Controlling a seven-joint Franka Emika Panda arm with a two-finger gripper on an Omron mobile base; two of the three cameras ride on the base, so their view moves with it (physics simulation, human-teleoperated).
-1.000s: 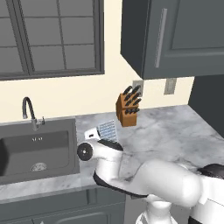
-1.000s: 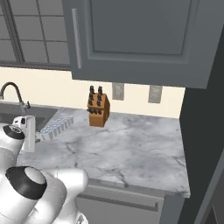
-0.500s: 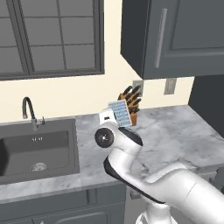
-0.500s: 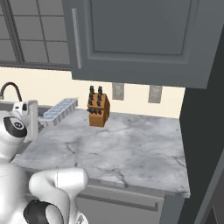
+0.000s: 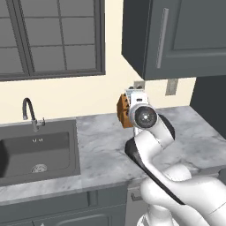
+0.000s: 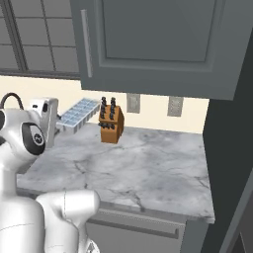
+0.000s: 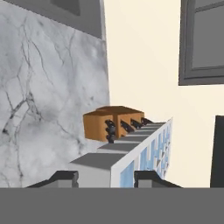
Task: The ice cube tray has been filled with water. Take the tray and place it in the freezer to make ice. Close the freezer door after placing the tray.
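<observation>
The ice cube tray (image 6: 79, 113) hangs in the air above the counter, tilted, just left of the knife block. My gripper (image 6: 58, 124) is shut on its near end. In the hand view the tray (image 7: 140, 159) runs away from me on edge between the two finger tips of the gripper (image 7: 107, 177), and the water (image 7: 151, 162) shows as pale blue cells on its right face. From the left base camera my wrist hides the tray. The freezer and the freezer door are out of view.
The wooden knife block (image 6: 110, 123) stands against the back wall, just beyond the tray. A dark sink (image 5: 35, 150) with a faucet (image 5: 28, 112) lies to the left. Dark wall cabinets (image 6: 148, 44) hang above the marble counter (image 6: 143, 168).
My arm has swung right and upward with the tray in its grip, from beside the sink to in front of the knife block.
</observation>
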